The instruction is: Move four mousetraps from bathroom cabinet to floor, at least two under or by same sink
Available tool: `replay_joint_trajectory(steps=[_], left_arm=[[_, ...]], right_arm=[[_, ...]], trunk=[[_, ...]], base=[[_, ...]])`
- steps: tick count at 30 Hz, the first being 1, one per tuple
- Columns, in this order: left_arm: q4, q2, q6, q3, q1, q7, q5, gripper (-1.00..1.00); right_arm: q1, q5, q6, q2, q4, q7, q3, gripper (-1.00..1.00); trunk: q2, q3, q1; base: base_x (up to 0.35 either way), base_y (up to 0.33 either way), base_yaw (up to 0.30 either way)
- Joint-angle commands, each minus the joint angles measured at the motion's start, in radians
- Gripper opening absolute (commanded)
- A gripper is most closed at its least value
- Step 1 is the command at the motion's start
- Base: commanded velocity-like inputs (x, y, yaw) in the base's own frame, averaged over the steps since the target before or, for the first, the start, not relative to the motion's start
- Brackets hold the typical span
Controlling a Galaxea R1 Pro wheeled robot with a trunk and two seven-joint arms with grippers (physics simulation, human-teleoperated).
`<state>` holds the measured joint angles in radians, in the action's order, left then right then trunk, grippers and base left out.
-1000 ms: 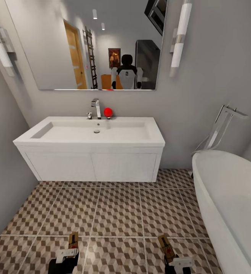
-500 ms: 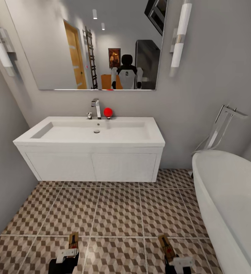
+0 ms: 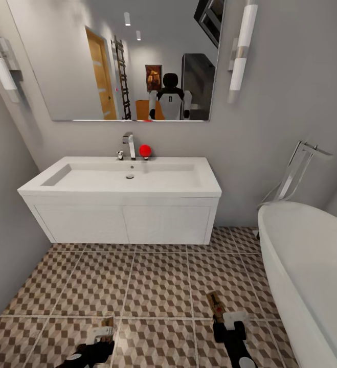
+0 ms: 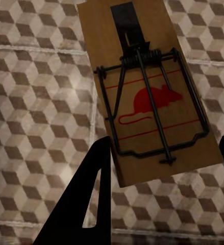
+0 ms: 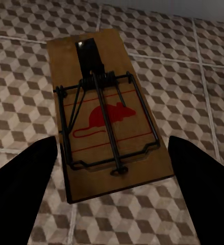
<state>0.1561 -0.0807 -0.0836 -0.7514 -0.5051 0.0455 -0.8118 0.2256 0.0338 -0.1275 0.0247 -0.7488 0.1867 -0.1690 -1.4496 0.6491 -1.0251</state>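
Note:
My left gripper (image 3: 104, 333) is low over the patterned bathroom floor (image 3: 158, 281), shut on a mousetrap (image 3: 108, 322) of which a sliver shows past the fingers. The left wrist view has that wooden mousetrap (image 4: 147, 97), with its red mouse print, between the dark fingers (image 4: 89, 199). My right gripper (image 3: 225, 318) reaches further forward, shut on another mousetrap (image 3: 215, 303). That mousetrap (image 5: 109, 117) shows between both fingers (image 5: 20, 189) in the right wrist view. The white bathroom sink (image 3: 204, 180) with its chrome tap (image 3: 129, 143) hangs on the wall ahead.
A white bathtub (image 3: 311, 266) with a chrome floor tap (image 3: 296, 171) takes up the right side. A grey wall (image 3: 4, 245) closes the left. A red ball (image 3: 144, 150) sits by the sink tap, under a large mirror (image 3: 117, 56).
The right gripper has moved forward toward the sink, carrying its mousetrap along. The left gripper has dropped and tilted, so its mousetrap is now mostly hidden in the head view.

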Motion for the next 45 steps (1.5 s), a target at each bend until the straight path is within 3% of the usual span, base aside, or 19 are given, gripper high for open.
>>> replay_joint_trajectory(steps=[1,8,16,23,32,35,37,38,40,45], left_arm=[[0.026,-0.002,0.019,-0.008,-0.001,0.028,-0.005,-1.00],[0.173,-0.036,0.078,-0.007,-0.007,0.106,-0.004,-1.00],[0.268,-0.083,0.082,-0.007,-0.009,0.109,-0.004,-1.00],[0.293,-0.089,0.082,-0.008,-0.009,0.109,-0.002,-1.00],[0.293,-0.076,0.101,-0.007,-0.009,0.112,0.000,-1.00],[0.302,-0.073,0.220,-0.006,-0.022,0.114,0.001,-1.00],[0.336,-0.072,0.366,-0.004,-0.091,0.121,0.002,-1.00],[0.343,-0.072,0.402,0.000,-0.113,0.124,0.002,-1.00],[0.363,-0.071,0.529,0.035,-0.199,0.136,0.002,-1.00],[0.378,-0.065,0.721,0.120,-0.385,0.147,0.003,-1.00]], right_arm=[[0.016,0.003,0.017,0.007,-0.010,0.007,-0.003,-1.00],[0.116,0.002,0.102,0.034,-0.030,0.006,-0.004,-1.00],[0.128,0.000,-0.013,0.034,-0.091,-0.003,-0.042,-1.00],[0.129,0.002,-0.028,0.031,-0.096,-0.003,-0.049,-1.00],[0.129,0.000,0.002,0.032,-0.062,-0.006,-0.043,-1.00],[0.129,-0.001,0.036,0.033,-0.050,-0.006,-0.040,-1.00],[0.129,-0.001,0.047,0.034,-0.046,-0.006,-0.040,-1.00],[0.129,-0.002,0.048,0.035,-0.045,-0.006,-0.040,-1.00],[0.129,-0.002,0.051,0.035,-0.044,-0.006,-0.040,-1.00],[0.129,-0.002,0.054,0.035,-0.043,-0.006,-0.040,-1.00]], trunk=[[0.000,0.001,0.000],[0.000,0.001,0.000],[0.000,0.001,0.000],[0.000,0.001,0.000],[0.000,0.001,0.000],[0.000,0.001,0.000],[0.000,0.001,0.000],[0.000,0.001,0.000],[0.000,0.001,0.000],[0.000,0.001,0.000]], base=[[0.000,0.000,0.000],[0.000,0.000,0.000],[0.000,0.000,0.000],[0.000,0.000,0.000],[0.000,0.000,0.000],[0.000,0.000,0.000],[0.000,0.000,0.000],[0.000,0.000,0.000],[0.000,0.000,0.000],[0.000,0.000,0.000]])
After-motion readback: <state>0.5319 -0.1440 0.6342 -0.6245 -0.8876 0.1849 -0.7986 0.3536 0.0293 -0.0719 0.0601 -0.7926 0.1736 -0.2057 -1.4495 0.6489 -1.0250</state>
